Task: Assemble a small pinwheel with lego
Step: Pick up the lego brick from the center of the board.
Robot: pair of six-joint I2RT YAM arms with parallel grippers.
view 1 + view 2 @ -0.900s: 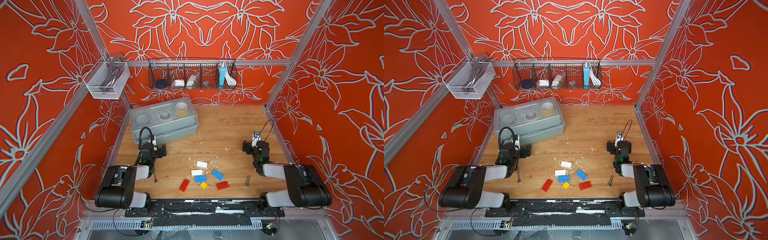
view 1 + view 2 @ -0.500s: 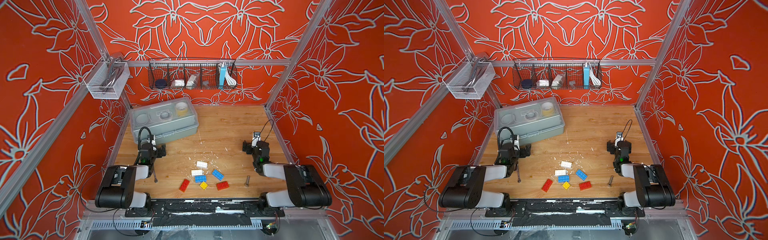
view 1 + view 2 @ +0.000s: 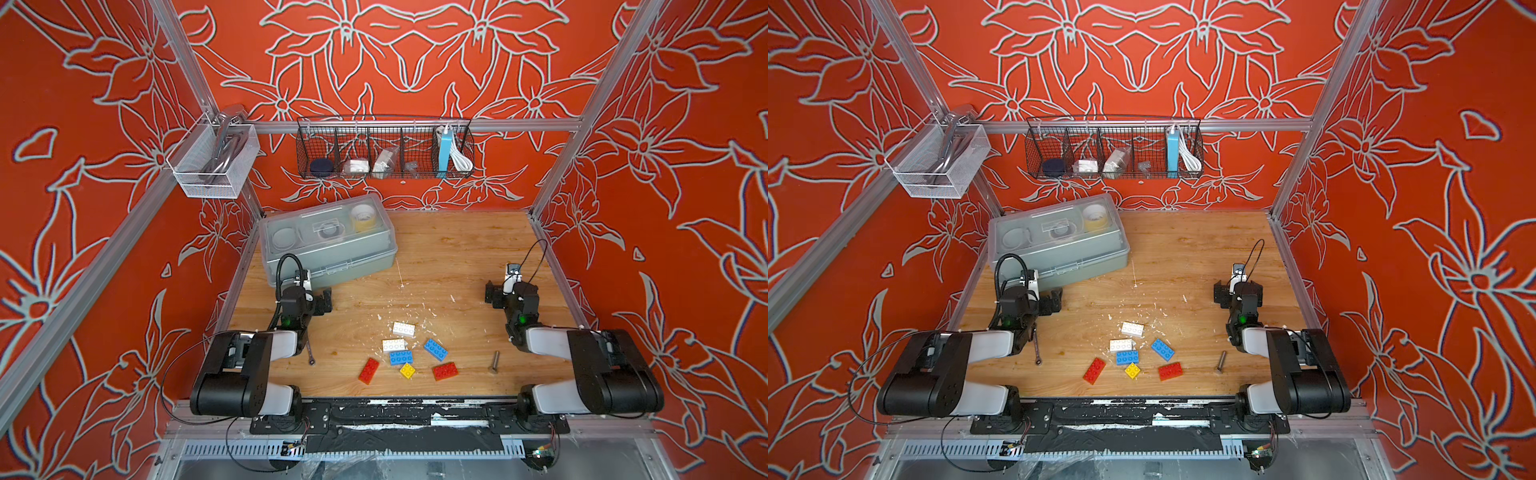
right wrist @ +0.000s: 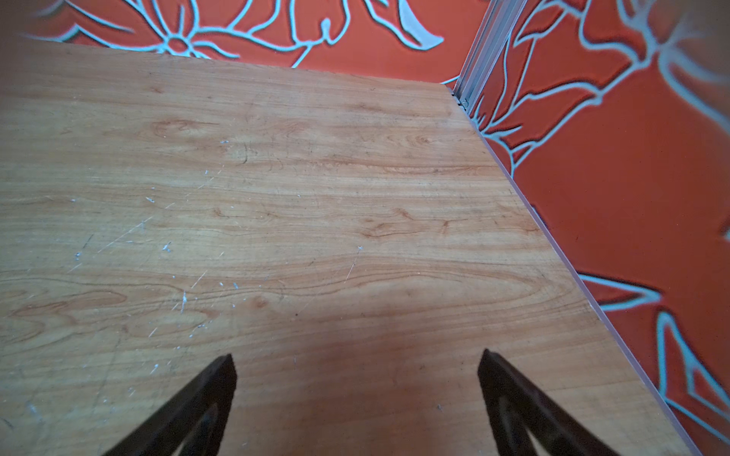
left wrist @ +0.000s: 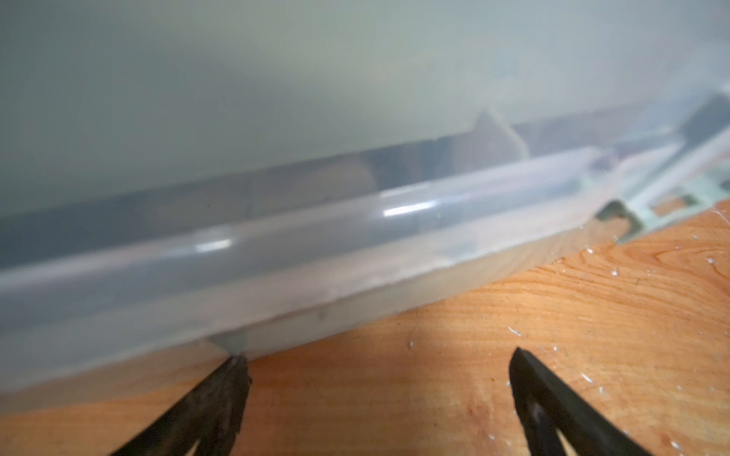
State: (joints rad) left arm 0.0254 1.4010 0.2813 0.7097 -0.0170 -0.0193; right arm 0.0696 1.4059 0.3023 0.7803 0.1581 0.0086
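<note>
The lego lies loose on the wooden table near its front middle; no pinwheel is in view. In both top views I see two white bricks (image 3: 403, 328) (image 3: 393, 345), two blue bricks (image 3: 401, 357) (image 3: 435, 349), a yellow square (image 3: 407, 370) (image 3: 1132, 370) and two red bricks (image 3: 368, 370) (image 3: 445, 371). My left gripper (image 3: 306, 292) (image 5: 379, 355) rests open at the left. Its fingertips (image 5: 237, 365) are in the air in front of a grey box. My right gripper (image 3: 512, 291) (image 4: 357, 357) stands open over bare wood at the right, far from the bricks.
A grey plastic box (image 3: 328, 241) (image 5: 276, 237) stands at the back left. A small wrench (image 3: 309, 353) lies by the left arm. A grey bolt (image 3: 495, 362) lies right of the bricks. Wire baskets (image 3: 384, 149) hang on the back wall. The side wall (image 4: 612, 177) is close to the right gripper.
</note>
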